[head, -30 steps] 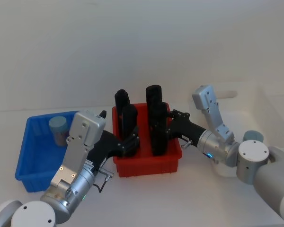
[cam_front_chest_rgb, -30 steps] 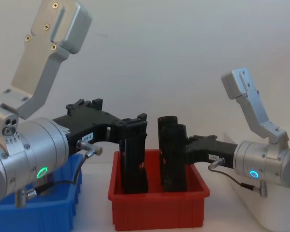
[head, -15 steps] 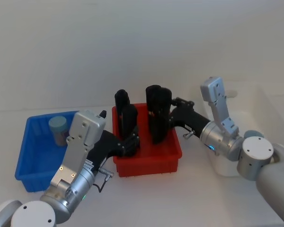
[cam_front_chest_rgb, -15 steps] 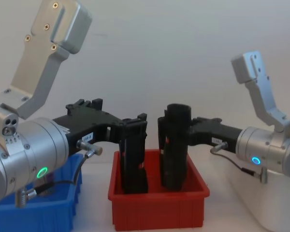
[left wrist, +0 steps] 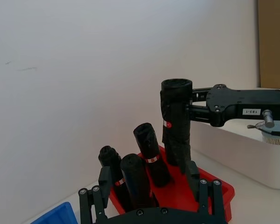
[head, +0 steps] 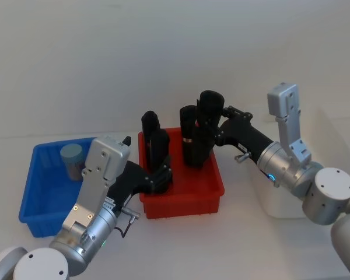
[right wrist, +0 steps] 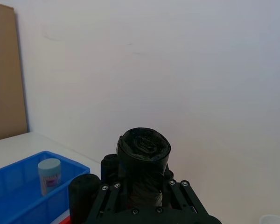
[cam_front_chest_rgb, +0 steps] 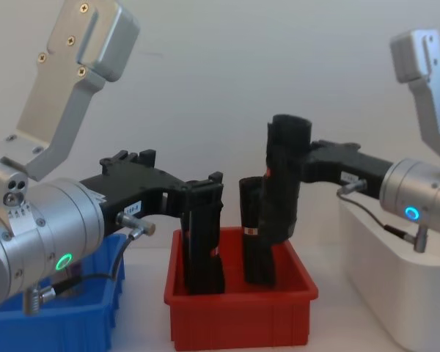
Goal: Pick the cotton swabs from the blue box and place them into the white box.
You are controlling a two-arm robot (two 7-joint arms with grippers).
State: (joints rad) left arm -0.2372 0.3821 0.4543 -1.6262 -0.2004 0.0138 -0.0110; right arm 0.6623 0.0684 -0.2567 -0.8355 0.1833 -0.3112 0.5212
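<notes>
Against pale wall, right hand [cam_front_chest_rgb: 297, 163] grips a wrinkly black cylinder [cam_front_chest_rgb: 282, 183] above the red bin [cam_front_chest_rgb: 242, 323]; left hand's [cam_front_chest_rgb: 205, 192] fingers wide open.

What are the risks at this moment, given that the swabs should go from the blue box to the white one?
1. The right pincer holds a black roll, lifted from the red bin, while a cotton swab tub waits in the blue box; the wrong item may reach the white box.
2. The raised roll hangs close to the standing rolls and may knock them.
</notes>
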